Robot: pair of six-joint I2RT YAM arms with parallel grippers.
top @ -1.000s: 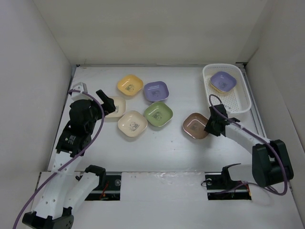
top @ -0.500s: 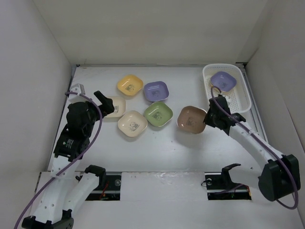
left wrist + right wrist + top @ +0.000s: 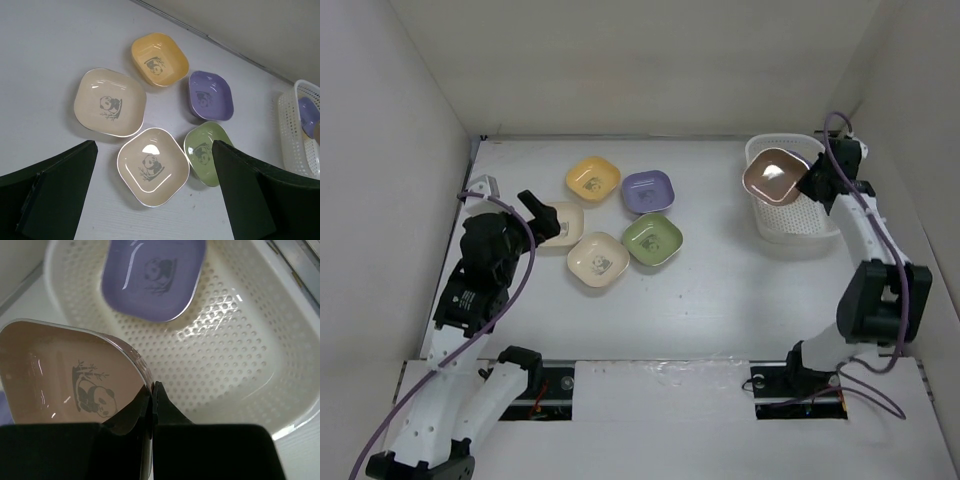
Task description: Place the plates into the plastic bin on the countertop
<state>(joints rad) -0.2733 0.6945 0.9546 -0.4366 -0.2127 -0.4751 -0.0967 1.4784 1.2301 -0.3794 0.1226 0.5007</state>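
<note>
My right gripper (image 3: 807,185) is shut on the rim of a brown plate (image 3: 772,176) and holds it tilted above the white plastic bin (image 3: 790,222). In the right wrist view the brown plate (image 3: 65,375) is pinched in my right gripper (image 3: 151,390) over the bin (image 3: 240,355), which holds a purple plate (image 3: 155,275). My left gripper (image 3: 154,150) is open and empty above five plates on the countertop (image 3: 720,290): yellow (image 3: 159,59), cream (image 3: 110,102), cream (image 3: 152,165), purple (image 3: 210,95) and green (image 3: 207,150).
White walls enclose the countertop on the left, back and right. The bin stands in the back right corner close to the right wall. In the top view the left gripper (image 3: 545,215) hides part of one cream plate (image 3: 566,222). The arm bases sit at the near edge.
My right gripper has lifted the brown plate off the countertop and carried it back and to the right, over the bin. The left arm has barely moved.
</note>
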